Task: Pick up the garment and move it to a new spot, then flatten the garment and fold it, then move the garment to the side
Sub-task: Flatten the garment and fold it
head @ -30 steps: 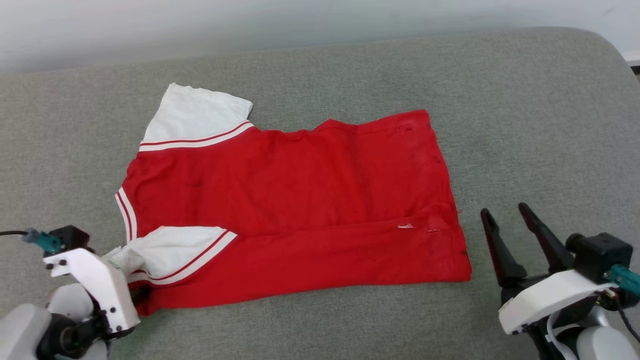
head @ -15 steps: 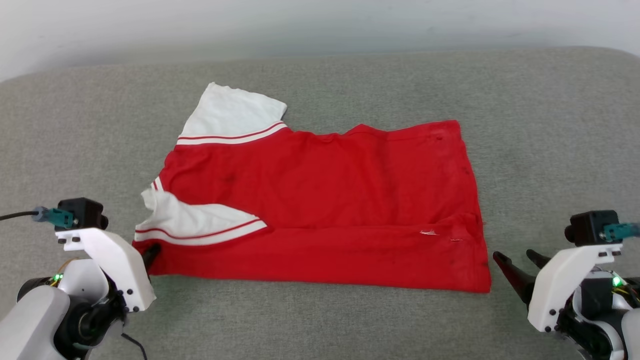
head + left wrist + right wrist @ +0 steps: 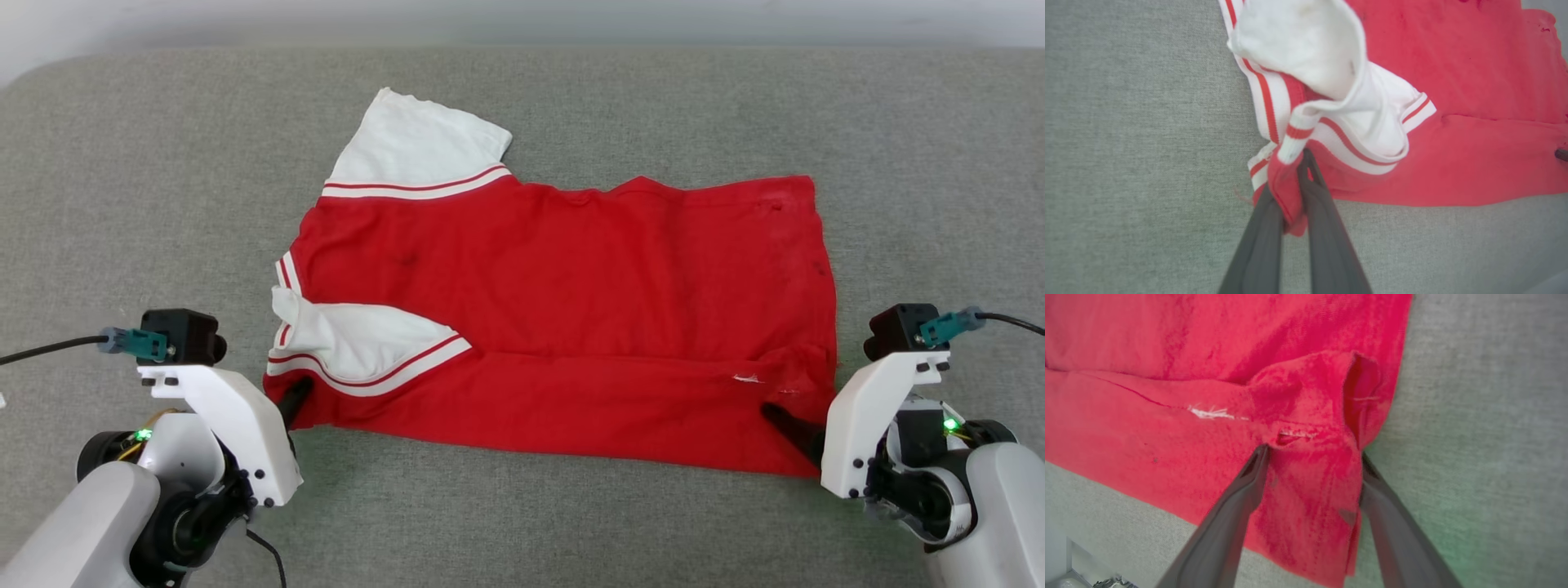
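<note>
Lying spread across the middle of the grey cushion (image 3: 147, 163), the garment (image 3: 563, 302) has its 8 o'clock corner pinched tight by the left gripper (image 3: 1290, 175). The right gripper (image 3: 1314, 453) gapes wide, fingers straddling the 4 o'clock corner.

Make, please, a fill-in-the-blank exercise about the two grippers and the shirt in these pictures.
The left gripper is ___ on a corner of the red jersey T-shirt.
The right gripper stands ___, the hem corner between its fingers.
The T-shirt's far sleeve is ___.
The T-shirt lies on a ___ fabric surface.
Missing words: shut; open; white; grey.
</note>
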